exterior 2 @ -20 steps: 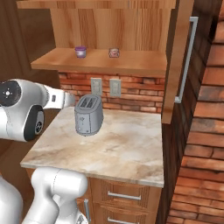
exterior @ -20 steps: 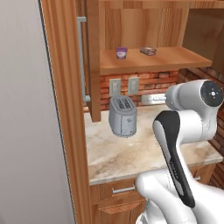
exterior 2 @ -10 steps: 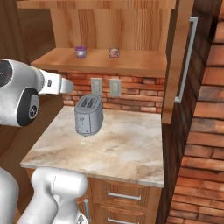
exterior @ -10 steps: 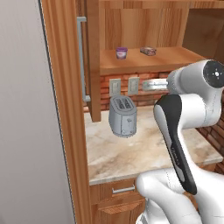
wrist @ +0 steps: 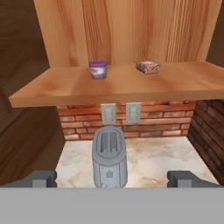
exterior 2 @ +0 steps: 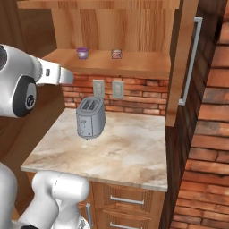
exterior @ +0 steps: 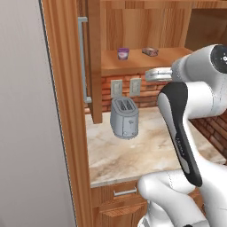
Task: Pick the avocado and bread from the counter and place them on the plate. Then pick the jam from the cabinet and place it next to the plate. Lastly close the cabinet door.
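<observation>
Currently fingers (wrist: 112, 178) spread, nothing held; toaster (wrist: 109, 158) upright on table (wrist: 148, 159) ahead between them, purple cup (wrist: 98, 69) and small packet (wrist: 148, 66) shelved above.

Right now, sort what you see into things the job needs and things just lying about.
Job: counter; open cabinet door; purple-lidded jar on the cabinet shelf, possibly the jam.
Lying about: toaster; pinkish packet; wall sockets.
</observation>
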Motion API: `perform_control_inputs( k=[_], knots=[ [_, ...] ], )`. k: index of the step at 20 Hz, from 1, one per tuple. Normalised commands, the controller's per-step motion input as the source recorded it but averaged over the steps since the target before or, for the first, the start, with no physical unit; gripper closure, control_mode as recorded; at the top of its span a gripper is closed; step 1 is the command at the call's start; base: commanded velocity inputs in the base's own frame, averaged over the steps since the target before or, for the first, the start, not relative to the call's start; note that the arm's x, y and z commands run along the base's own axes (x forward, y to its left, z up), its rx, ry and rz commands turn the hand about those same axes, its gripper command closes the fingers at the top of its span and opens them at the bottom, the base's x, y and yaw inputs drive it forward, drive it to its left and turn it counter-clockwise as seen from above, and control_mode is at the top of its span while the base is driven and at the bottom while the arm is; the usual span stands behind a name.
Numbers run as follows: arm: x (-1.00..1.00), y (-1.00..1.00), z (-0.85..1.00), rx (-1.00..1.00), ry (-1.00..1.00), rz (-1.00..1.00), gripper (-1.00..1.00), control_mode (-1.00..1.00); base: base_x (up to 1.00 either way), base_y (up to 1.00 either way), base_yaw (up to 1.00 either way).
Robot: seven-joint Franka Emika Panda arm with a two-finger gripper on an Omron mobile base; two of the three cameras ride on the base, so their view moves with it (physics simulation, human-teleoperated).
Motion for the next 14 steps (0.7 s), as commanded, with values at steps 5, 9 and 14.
perform_control_inputs(
  k=[5,9,14],
  knots=[
    [0.08,0.00,0.22,0.00,0.03,0.00,-1.00,-1.00,0.00,0.00,0.00],
    [0.24,0.00,0.12,0.00,0.04,0.00,-1.00,-1.00,0.00,0.00,0.00],
    [0.38,0.00,0.00,0.00,0.08,0.00,-1.00,-1.00,0.00,0.00,0.00]
  ],
)
